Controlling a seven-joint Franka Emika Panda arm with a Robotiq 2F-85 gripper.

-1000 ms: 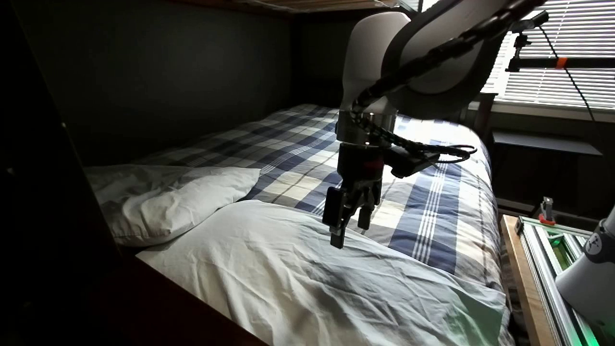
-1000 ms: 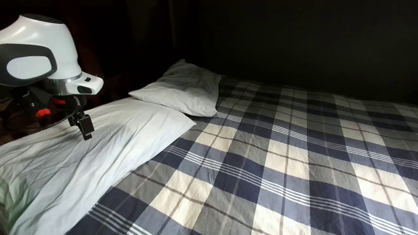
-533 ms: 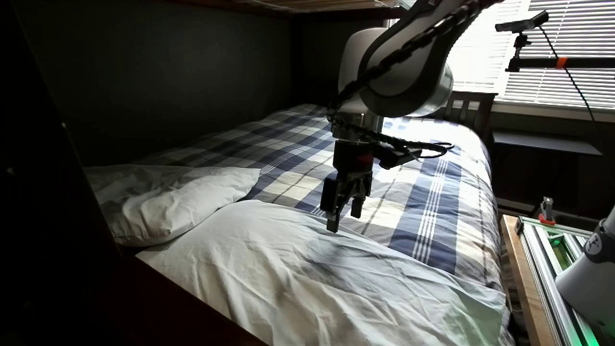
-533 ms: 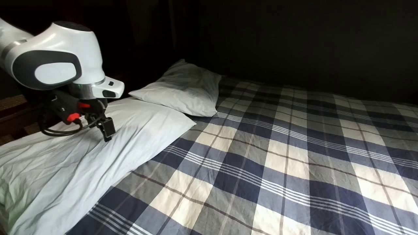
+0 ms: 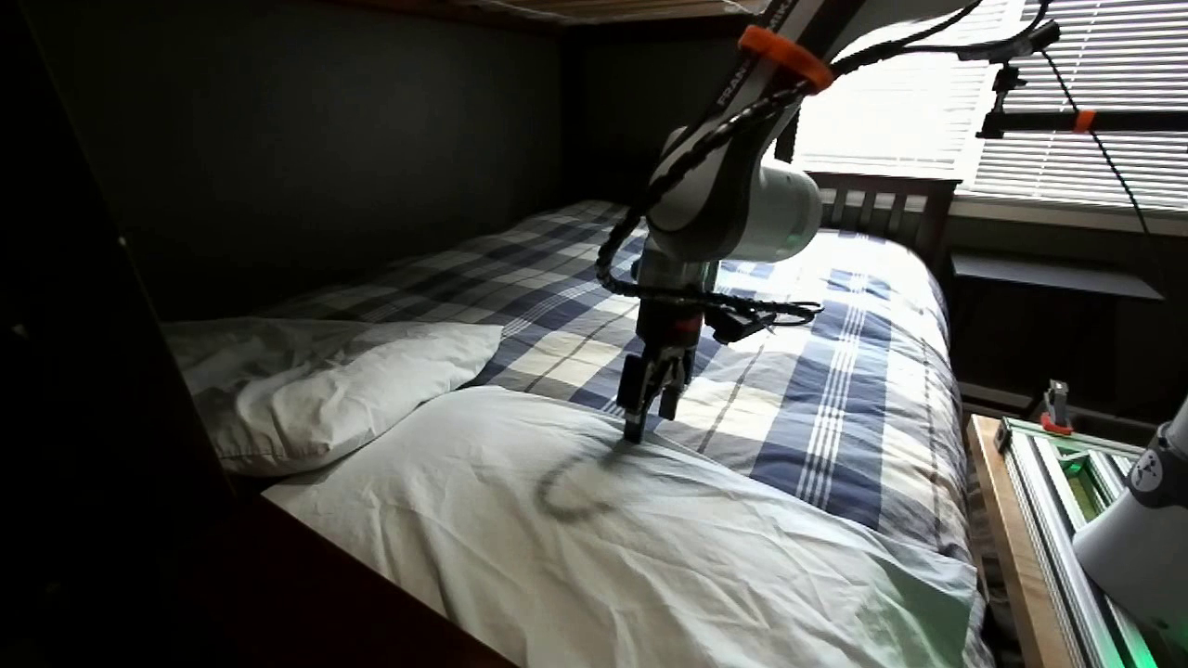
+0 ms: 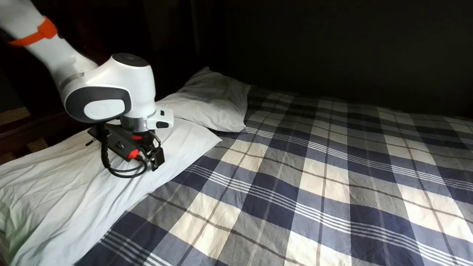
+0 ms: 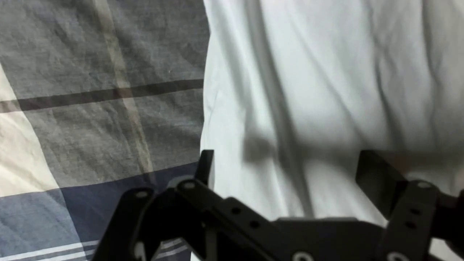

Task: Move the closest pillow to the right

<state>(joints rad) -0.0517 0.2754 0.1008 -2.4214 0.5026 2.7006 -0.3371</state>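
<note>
The near pillow (image 5: 650,547) lies on the plaid cover (image 6: 314,184), its long edge cutting a slant across the checks in both exterior views. Past that edge there is room, the plaid spreading broadly toward a slatted board (image 5: 882,186). One short end lies just beside the farther pillow (image 6: 214,101); the opposite end reaches the cover's side edge, near the arm's base (image 5: 1137,538). The long axis runs between those ends, from the base side toward its neighbour. The hand (image 7: 286,163) points down at the long edge, fingers (image 7: 380,185) well apart, one over the edge, one over the pillow; whether either touches cloth, I cannot tell.
</note>
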